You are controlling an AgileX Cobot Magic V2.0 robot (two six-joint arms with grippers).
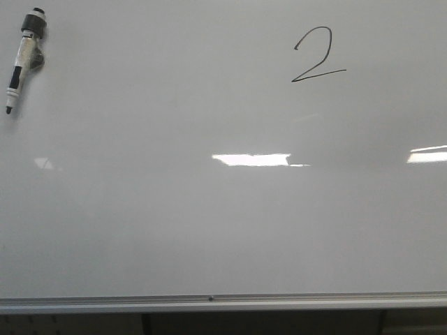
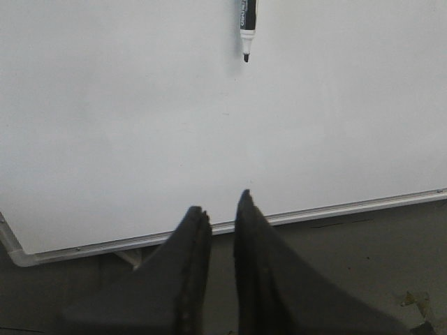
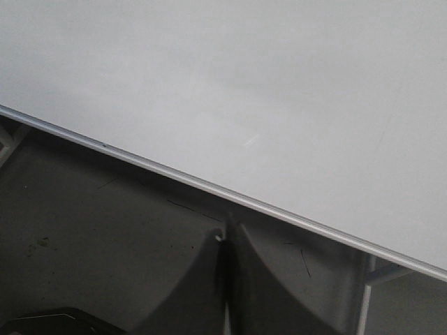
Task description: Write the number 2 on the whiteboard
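Observation:
A thin black number 2 [image 1: 318, 56] is drawn at the upper right of the whiteboard [image 1: 209, 209]. A white-and-black marker pen [image 1: 25, 57] lies uncapped on the board's far upper left, tip toward the near edge. In the left wrist view the pen [image 2: 246, 24] lies well beyond my left gripper [image 2: 222, 202], which hovers over the board's near rail, open by a narrow gap and empty. My right gripper [image 3: 227, 230] is shut on nothing, just off the board's near edge. Neither gripper shows in the front view.
A silver rail [image 1: 209, 301] runs along the whiteboard's near edge, with dark floor below it [image 3: 105, 237]. Bright light reflections [image 1: 251, 160] lie across the middle of the board. A board corner [image 2: 17, 255] shows in the left wrist view.

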